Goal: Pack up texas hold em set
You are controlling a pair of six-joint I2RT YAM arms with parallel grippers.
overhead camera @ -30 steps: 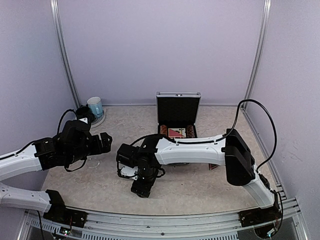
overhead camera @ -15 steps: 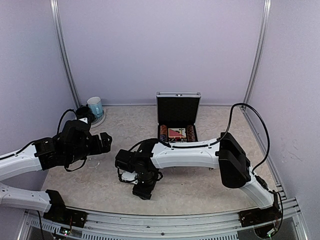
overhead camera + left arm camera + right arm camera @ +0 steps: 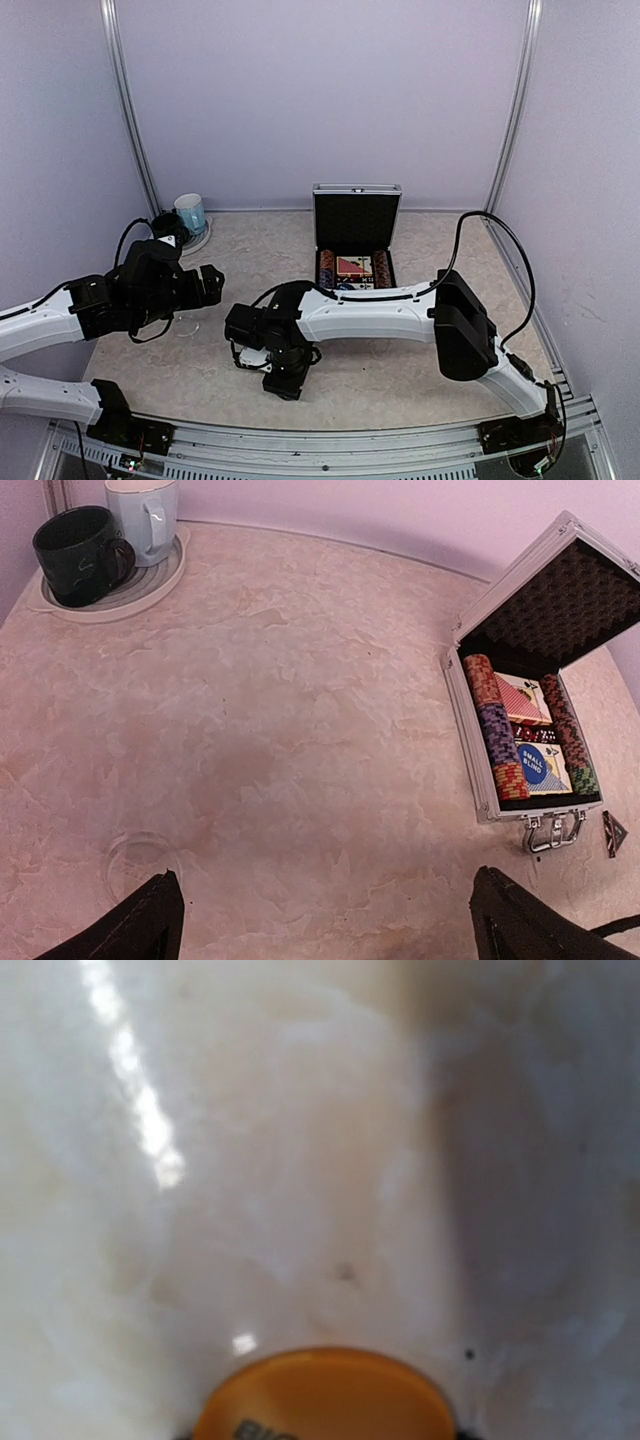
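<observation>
You're fetching the orange button [image 3: 325,1397] near the counter's [image 3: 300,710] front edge; whether the right claw [image 3: 285,380] grips it, I cannot tell. Left claw [image 3: 324,877] hangs released. Next, carry it to the case [image 3: 565,600].

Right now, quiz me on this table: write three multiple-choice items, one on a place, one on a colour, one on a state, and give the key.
1. The dark green mug and the light blue mug stand:
A) at the table's near edge
B) on the tray in the far left corner
C) by the right arm's base

2. The round button lying inside the case is:
A) blue
B) red
C) white

3. The case is:
A) shut
B) open, its lid raised
C) upside down

Key: B, the left wrist view shows both mugs on the tray; A, it reads SMALL BLIND on blue; B, the foam-lined lid stands up.
</observation>
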